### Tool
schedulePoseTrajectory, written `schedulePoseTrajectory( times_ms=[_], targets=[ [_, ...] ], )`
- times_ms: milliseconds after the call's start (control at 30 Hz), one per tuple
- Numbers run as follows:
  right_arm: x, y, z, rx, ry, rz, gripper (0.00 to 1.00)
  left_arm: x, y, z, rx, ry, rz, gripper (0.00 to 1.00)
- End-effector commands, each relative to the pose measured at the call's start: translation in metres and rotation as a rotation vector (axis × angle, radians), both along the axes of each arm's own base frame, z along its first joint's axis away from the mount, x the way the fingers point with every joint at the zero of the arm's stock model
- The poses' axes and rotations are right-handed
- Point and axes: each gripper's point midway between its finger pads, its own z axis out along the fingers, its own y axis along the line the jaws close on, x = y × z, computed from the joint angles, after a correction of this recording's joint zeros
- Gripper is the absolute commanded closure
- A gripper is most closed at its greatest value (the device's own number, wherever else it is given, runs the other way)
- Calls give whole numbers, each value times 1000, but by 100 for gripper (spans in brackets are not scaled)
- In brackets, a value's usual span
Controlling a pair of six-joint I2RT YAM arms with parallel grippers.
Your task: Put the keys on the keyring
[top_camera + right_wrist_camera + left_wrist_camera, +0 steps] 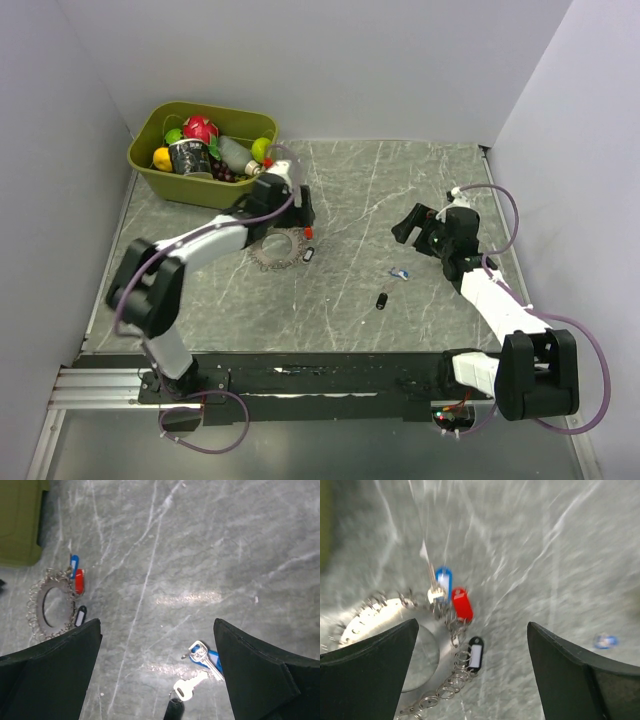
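Blue, red and black-tagged keys (461,605) at the right edge of the round metal keyring (385,612), two loose keys (200,655) further right on the grey table (380,190), left gripper (472,627) spread wide above the ring, right gripper (157,625) spread wide above the loose pair.

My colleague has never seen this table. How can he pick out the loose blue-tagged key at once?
From the olive-green bin at the far left, come forward to the keyring, then go right past mid-table. There the blue-tagged key lies loose. The black-tagged key beside it differs in colour, and the other blue tag sits at the keyring's edge.
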Motion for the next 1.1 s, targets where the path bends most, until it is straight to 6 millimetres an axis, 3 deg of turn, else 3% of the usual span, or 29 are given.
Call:
schedulePoseTrajectory(
  times_ms=[0,300,500,733,833,900,1067],
  targets=[
    [6,-7,19,-39,-41,-29,0,-8,7,-57,192,169,46,4],
    [-6,-13,10,-62,47,-56,0,-31,2,-114,245,316,26,4],
    [-17,0,5,-90,80,-29,0,-73,-22,-131,133,403,-114,1],
    [-42,34,-12,-163,157,58,0,-125,-66,-129,48,452,-291,3],
    [-51,35,-24,-158,190,63,0,-144,-84,-123,-12,479,-376,3],
    [-57,33,-29,-162,202,58,0,-151,-85,-117,-43,472,-385,4],
    [-69,25,-32,-171,216,34,0,-121,-74,-85,13,337,-281,0]
  ],
)
